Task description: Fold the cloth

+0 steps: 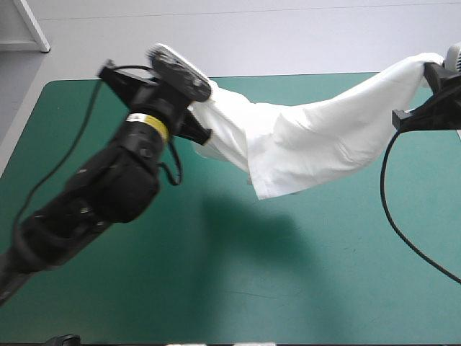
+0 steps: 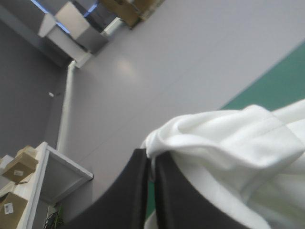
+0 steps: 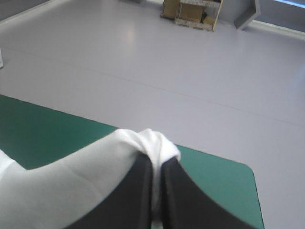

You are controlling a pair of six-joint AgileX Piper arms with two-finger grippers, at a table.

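Hanging over the teal-green surface (image 1: 216, 288), the white T-shirt (image 1: 317, 144) sags between the left jaws and right jaws, both pinched tight on it.

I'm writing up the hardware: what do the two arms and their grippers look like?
Both arms are black. The left arm is bulky and jointed, with a yellow band near the wrist. The left gripper and right gripper each have two broad black fingers, curved like fins.

The T-shirt (image 1: 310, 144) hung above the table (image 1: 216, 288), stretched between my left gripper (image 2: 149, 157) left of centre and my right gripper (image 3: 155, 164) at far right.
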